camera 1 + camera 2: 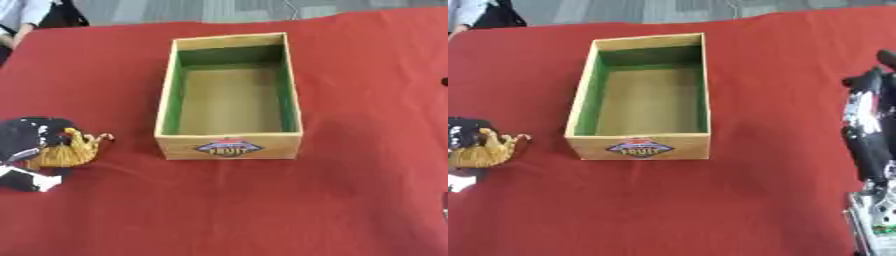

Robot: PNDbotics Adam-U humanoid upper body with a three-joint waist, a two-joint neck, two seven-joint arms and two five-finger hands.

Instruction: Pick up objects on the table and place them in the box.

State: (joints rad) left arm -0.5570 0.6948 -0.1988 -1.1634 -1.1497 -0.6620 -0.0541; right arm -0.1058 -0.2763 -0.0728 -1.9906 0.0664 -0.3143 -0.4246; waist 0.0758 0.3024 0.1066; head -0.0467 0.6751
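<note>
At the left edge of the frame, the left hand [31,145] is seen curled round a striped orange toy [68,150]. The right hand [868,125] is shown at the right edge — its fingers cannot be made out. The box [229,147] is set at centre on the red cloth [262,210], well apart from the toy.

We look steeply down from head height at the red table [350,200], facing its far edge. Both eyes share the wooden box [229,147]; the right eye sees farther right, taking in the right hand [870,130].
</note>
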